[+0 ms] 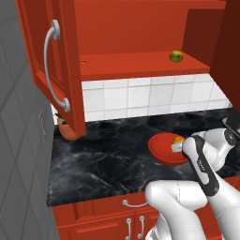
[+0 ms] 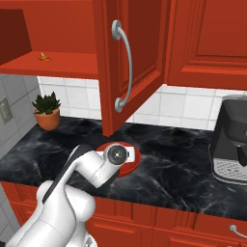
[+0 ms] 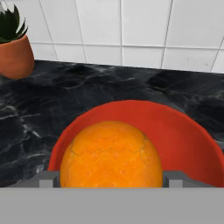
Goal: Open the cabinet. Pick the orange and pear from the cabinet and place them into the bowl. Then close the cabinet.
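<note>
Cabinet (image 1: 51, 70): both doors open, pear (image 1: 176, 56) on the shelf inside. Bowl (image 3: 183, 135): red, on the black marble bench (image 1: 108, 159) near a potted plant (image 3: 13, 48). Hand (image 3: 111, 179): over the bowl, fingers spread wide either side of the orange (image 3: 111, 159) and apparently gripping it, though contact is hard to confirm.

No readable text, label, brand, number or sign is found on anything pictured; a faint mark on the robot arm is too small to be read.
</note>
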You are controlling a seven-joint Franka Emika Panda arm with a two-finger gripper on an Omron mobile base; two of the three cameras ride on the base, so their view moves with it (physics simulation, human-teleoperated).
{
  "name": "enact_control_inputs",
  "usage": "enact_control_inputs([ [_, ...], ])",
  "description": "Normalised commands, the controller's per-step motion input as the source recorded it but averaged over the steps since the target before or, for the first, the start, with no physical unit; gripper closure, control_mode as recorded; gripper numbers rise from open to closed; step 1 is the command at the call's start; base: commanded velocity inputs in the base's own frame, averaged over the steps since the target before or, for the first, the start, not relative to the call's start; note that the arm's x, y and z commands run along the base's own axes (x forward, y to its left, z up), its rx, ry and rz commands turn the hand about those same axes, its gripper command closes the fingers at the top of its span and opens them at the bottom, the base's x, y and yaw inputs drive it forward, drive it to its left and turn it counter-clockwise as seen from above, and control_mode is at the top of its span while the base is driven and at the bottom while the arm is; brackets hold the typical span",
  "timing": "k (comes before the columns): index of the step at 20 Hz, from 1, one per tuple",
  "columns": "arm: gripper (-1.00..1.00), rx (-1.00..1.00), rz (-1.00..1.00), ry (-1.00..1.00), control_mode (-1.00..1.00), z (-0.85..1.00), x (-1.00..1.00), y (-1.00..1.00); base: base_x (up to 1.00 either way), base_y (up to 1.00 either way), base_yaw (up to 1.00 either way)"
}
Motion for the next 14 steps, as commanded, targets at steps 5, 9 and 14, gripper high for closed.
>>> enact_control_inputs([
  [5, 1.0, 0.08, 0.0, -0.04, -1.0, 0.0, 0.0, -0.01, 0.0, 0.0, 0.0],
  [9, 1.0, 0.01, 0.0, -0.05, -1.0, -0.01, 0.0, 0.0, 0.0, 0.0, 0.0],
  [14, 1.0, 0.04, 0.0, -0.08, -1.0, -0.05, 0.04, 0.01, 0.0, 0.0, 0.0],
])
